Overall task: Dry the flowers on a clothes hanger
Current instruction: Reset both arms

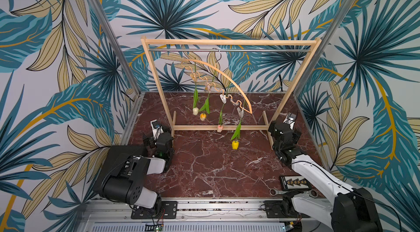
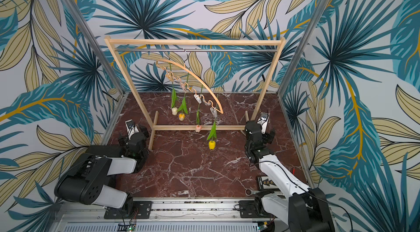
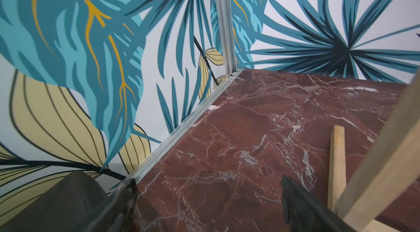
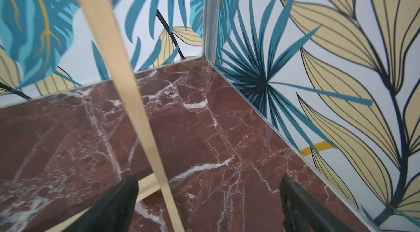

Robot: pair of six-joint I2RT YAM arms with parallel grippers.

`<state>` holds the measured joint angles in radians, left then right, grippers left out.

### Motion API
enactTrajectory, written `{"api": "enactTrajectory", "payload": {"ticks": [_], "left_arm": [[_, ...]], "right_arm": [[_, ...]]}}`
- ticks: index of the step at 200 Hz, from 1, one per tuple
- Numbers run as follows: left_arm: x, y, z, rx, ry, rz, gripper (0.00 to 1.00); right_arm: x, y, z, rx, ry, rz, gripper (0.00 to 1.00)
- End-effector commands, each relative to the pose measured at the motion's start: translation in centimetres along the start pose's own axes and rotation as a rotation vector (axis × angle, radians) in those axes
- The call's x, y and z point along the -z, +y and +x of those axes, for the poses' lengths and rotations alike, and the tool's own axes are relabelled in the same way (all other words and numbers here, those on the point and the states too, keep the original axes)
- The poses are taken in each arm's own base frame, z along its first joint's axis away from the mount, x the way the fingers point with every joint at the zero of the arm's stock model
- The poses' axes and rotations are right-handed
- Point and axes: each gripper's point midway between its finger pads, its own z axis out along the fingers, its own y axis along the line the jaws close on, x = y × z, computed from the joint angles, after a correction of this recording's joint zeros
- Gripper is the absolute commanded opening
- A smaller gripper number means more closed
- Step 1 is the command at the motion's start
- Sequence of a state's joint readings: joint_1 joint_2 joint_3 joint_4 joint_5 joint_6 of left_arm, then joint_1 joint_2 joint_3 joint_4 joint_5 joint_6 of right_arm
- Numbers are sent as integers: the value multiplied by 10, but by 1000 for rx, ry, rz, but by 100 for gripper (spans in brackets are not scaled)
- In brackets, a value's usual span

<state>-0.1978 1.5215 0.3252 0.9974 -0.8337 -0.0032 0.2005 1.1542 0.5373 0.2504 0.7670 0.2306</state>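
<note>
**Left:** left gripper [image 3: 208,183], jaws spread and empty, low over the table [image 1: 204,169] beside the left foot of the wooden rack [image 1: 227,42].

**Centre:** clothes hanger [image 1: 218,68] hooked on the rack's rail, tilted, its right end nearer. Four flowers [image 1: 235,145] hang head-down from its clips, between the two grippers and well apart from both. They are probably light, with thin bendy stems and soft heads. They are best taken mid-stem, gently, since the hanger would swing.

**Right:** right gripper [image 4: 209,180], jaws likewise spread and empty, beside the rack's right foot.
</note>
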Motion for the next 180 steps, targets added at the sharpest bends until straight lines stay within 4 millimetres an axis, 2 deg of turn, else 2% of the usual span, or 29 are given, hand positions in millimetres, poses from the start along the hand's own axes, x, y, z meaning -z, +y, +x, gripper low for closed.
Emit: {"api": "enactTrajectory", "payload": {"ticks": [1,25,39,49,52,61,82,94,118,180], "left_arm": [[-2,-15,-22,44,-92,103,100],[4,-46,-17,-24,-96,315,100],[-1,-50,-13,-8,-58,378,100],[-4,-52,-1,17,-6,458,100],[-4,-55,4,18,14,485,100],[-10,-57,3,39,0,522,100],[-15,-62,8,55,87,602,100],[-11,-68,6,63,80,670,100],[-9,-69,6,67,65,700,100],[-14,-64,6,75,59,659,100]], "right_arm": [[-13,2,5,-63,-48,-40,100],[-26,13,26,-6,-33,-99,100],[-31,19,28,16,-48,-147,100],[-36,25,27,5,-49,-204,100],[-39,27,29,5,-47,-224,100],[-48,32,39,-11,-20,-275,100],[-47,62,52,69,-5,-441,100],[-46,63,54,64,-5,-450,100],[-48,63,55,65,3,-451,99],[-46,62,53,67,-3,-448,100]]}}
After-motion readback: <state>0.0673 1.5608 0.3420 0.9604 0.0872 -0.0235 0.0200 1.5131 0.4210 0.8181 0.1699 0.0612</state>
